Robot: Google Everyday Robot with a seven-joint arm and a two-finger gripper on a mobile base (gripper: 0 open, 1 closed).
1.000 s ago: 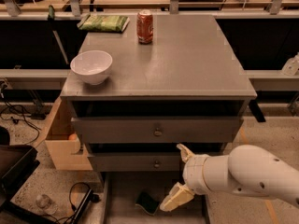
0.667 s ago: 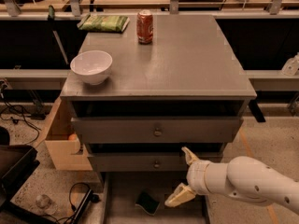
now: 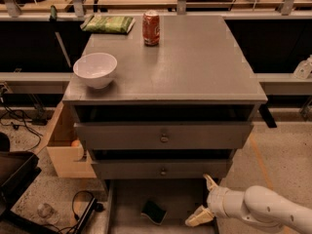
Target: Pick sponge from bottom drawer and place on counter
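Note:
The sponge point(image 3: 154, 212), a small dark green pad with a pale lower layer, lies on the floor of the pulled-out bottom drawer point(image 3: 126, 199) at the frame's bottom. My gripper point(image 3: 204, 201) is open over the drawer's right side, to the right of the sponge and apart from it. One finger point(image 3: 210, 183) points up near the lower drawer front and the other point(image 3: 197, 218) points down-left. The white arm comes in from the lower right. The grey counter point(image 3: 195, 62) spreads above.
On the counter stand a white bowl point(image 3: 95, 69) at front left, a red can point(image 3: 151, 28) at the back, and a light green packet point(image 3: 108, 24) at back left. A pale wooden box point(image 3: 63, 145) sits left of the cabinet. Cables point(image 3: 83, 206) lie on the floor.
The arm and gripper have drawn back to the right and lower in the frame, away from the sponge. The sponge has not moved.

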